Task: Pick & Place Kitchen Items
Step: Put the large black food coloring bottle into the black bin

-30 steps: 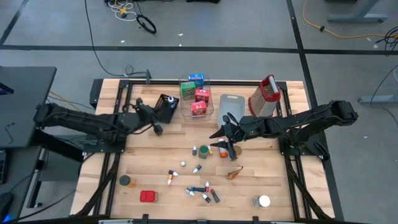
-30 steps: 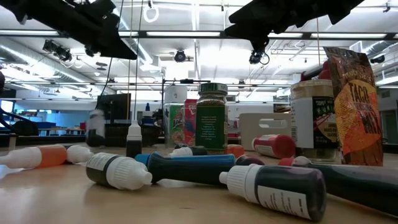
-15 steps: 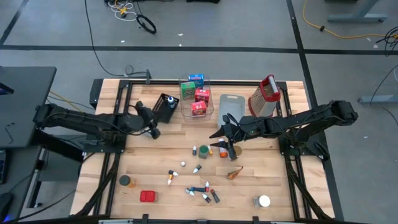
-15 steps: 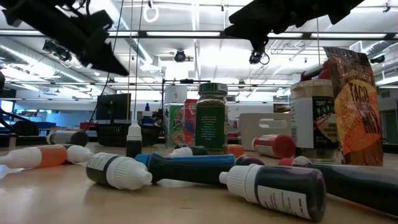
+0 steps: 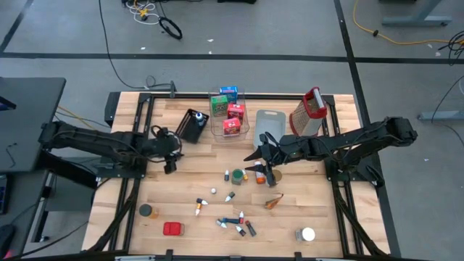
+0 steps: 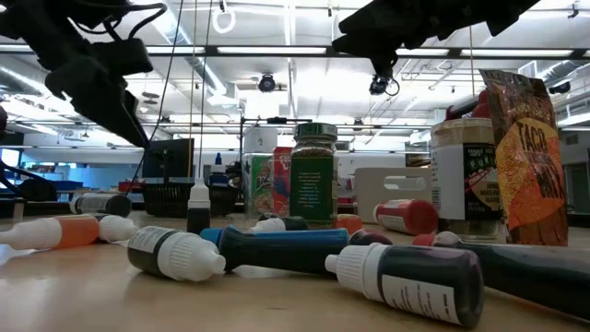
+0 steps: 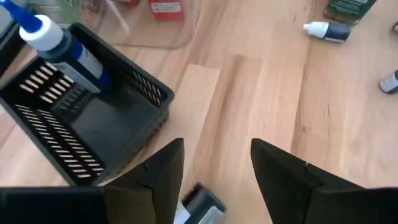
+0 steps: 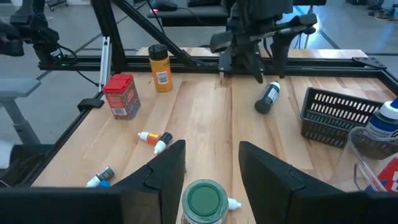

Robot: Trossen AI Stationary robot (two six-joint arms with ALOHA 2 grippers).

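Black mesh basket (image 7: 93,134) already holds one blue-capped bottle (image 7: 62,46); beside it, the left gripper (image 7: 214,180) hangs open and empty above a dark bottle (image 8: 268,98) lying on the bench (image 5: 210,156). Next: regrasp that bottle. Right gripper (image 8: 208,171), half-open, hovers over a green-lidded jar (image 8: 205,200).

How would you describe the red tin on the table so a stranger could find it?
On the wooden table, go to the edge opposite the clear bin, on the left arm's side. The red tin sits there beside a small round jar, and it is the only boxy red thing at that edge.
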